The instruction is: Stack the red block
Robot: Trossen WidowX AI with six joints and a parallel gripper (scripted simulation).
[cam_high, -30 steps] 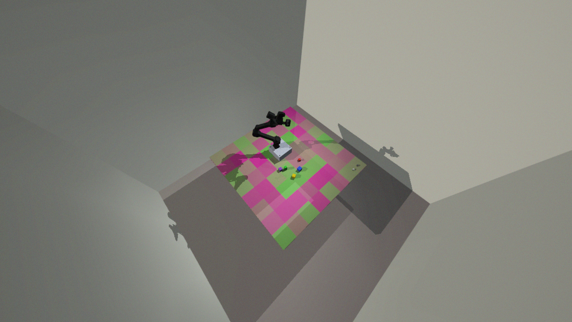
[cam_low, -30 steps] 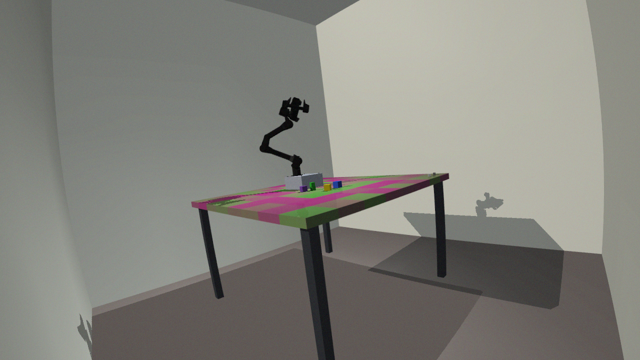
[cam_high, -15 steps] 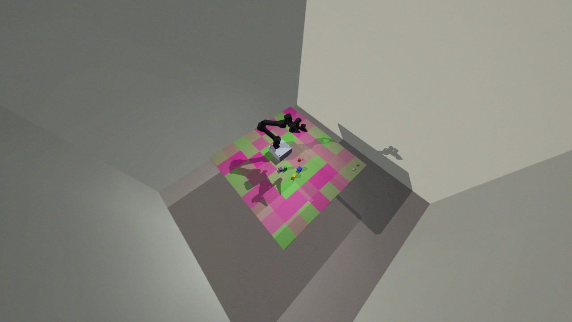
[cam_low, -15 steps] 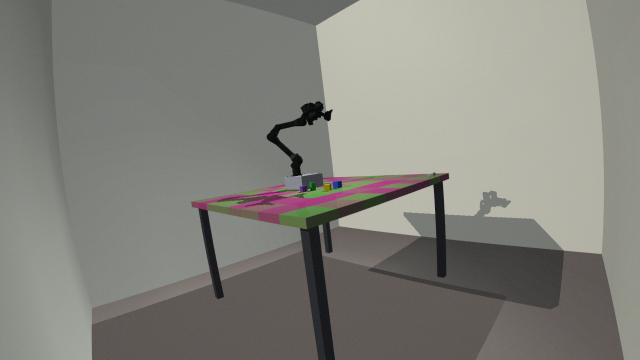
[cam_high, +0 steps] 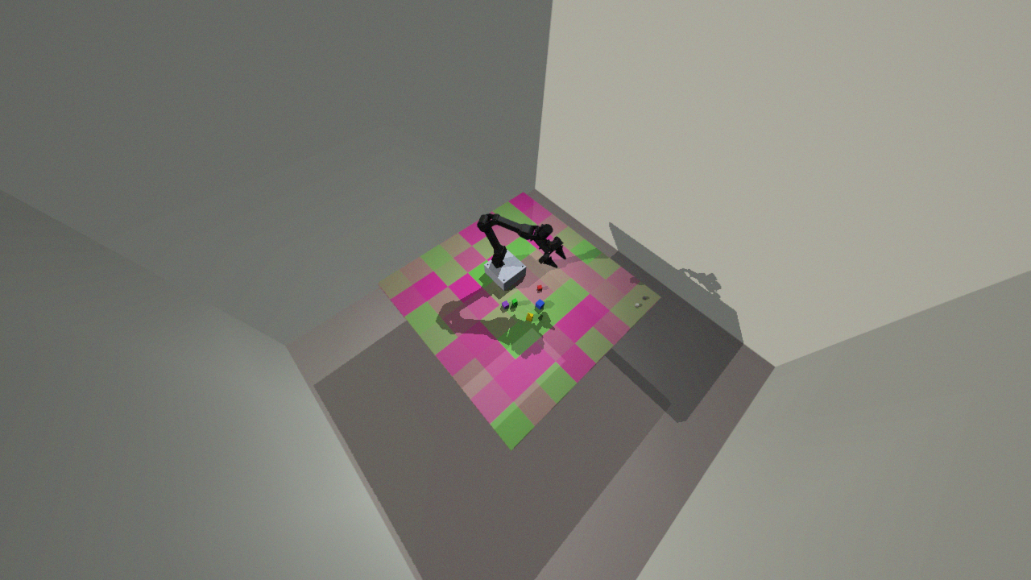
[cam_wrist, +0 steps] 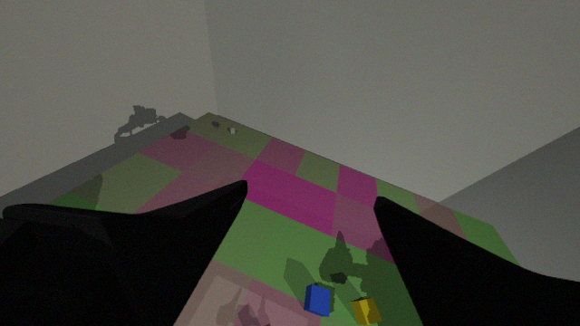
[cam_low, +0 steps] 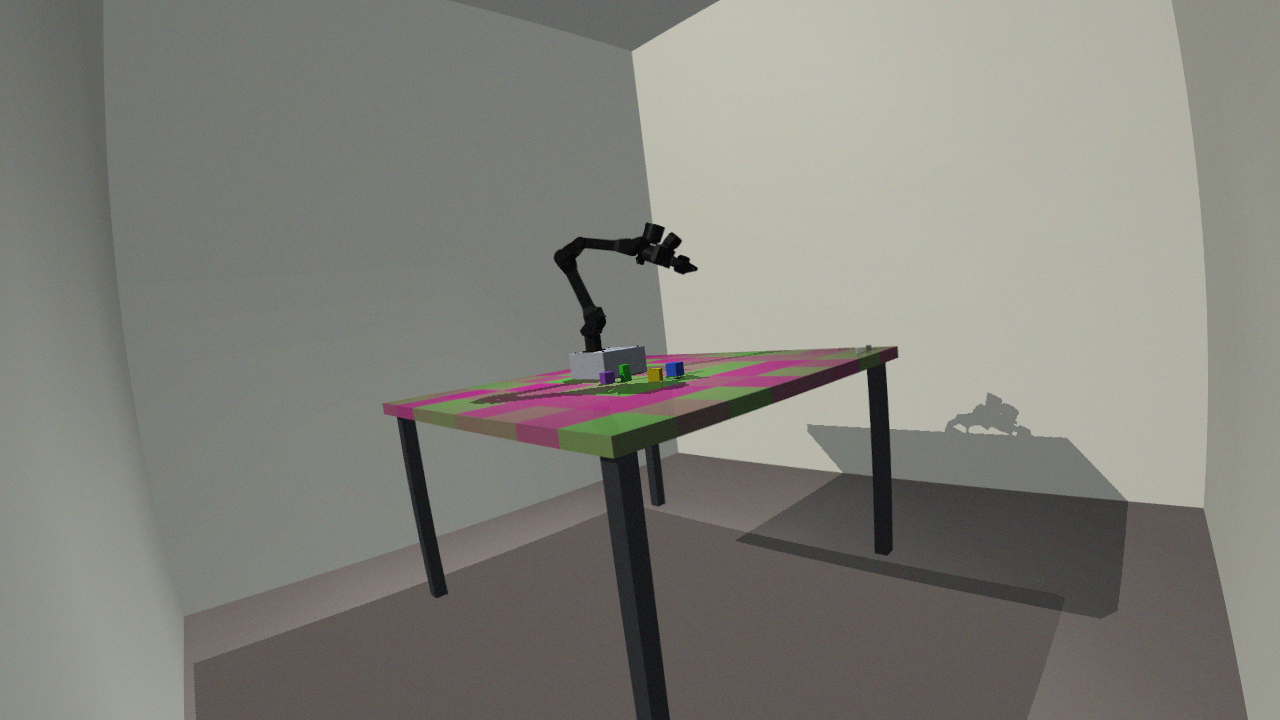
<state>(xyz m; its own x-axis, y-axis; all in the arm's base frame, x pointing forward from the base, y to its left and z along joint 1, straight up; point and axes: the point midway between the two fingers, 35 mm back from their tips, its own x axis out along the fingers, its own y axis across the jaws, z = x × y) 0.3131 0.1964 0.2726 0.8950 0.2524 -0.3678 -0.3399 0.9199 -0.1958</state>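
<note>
Four dark legs carry the pink-and-green chequered table (cam_low: 537,420) in a grey-walled room. The black parallel-jaw gripper (cam_low: 684,265) hangs high, spread wide, holding nothing.

open tool (cam_low: 682,264) high above the checkered table (cam_low: 537,420)

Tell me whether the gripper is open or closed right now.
Open. In the wrist view the gripper shows two black fingers spread wide, with the checkered table, a blue and a yellow cube on it, and the walls visible in the gap and nothing held between them.
</note>
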